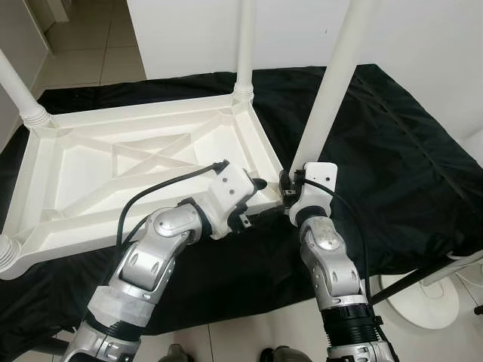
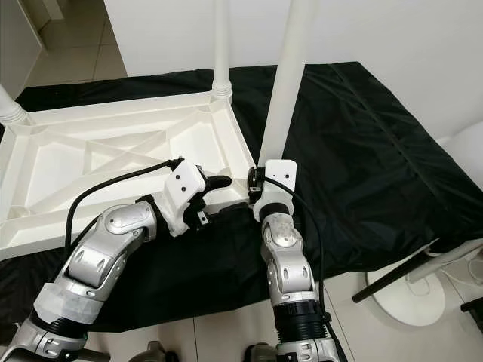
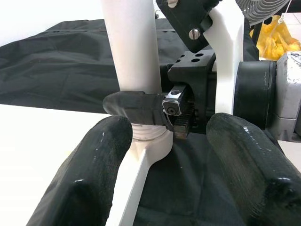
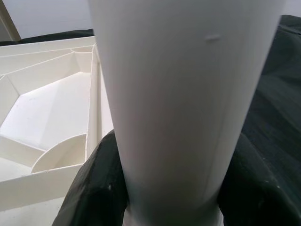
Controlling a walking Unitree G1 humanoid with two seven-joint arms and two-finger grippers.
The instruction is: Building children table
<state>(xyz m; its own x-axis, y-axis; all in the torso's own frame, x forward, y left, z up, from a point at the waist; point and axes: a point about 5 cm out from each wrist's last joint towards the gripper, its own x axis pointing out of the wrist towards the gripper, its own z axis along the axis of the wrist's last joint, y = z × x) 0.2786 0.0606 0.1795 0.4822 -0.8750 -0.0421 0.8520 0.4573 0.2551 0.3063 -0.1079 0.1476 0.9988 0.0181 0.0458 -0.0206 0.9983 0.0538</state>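
Note:
The white plastic table [image 1: 143,162] lies upside down on a black cloth [image 1: 407,151]. Legs stand up at its far right corner [image 1: 245,45], far left corner [image 1: 19,90] and near left corner [image 1: 6,253]. At the near right corner a fourth leg [image 1: 332,83] stands in its socket, and my right gripper [image 1: 289,190] is shut around its base. In the right wrist view the leg [image 4: 183,94] sits between both black fingers [image 4: 94,188]. My left gripper [image 1: 253,200] is open beside that same corner; its fingers [image 3: 94,165] straddle the socket rim without touching the leg [image 3: 134,47].
A white fan base [image 1: 419,298] and its stand sit on the tiled floor at the near right, just off the cloth. A white wall [image 1: 423,38] runs behind the table. A yellow bag [image 3: 275,37] lies past the right arm.

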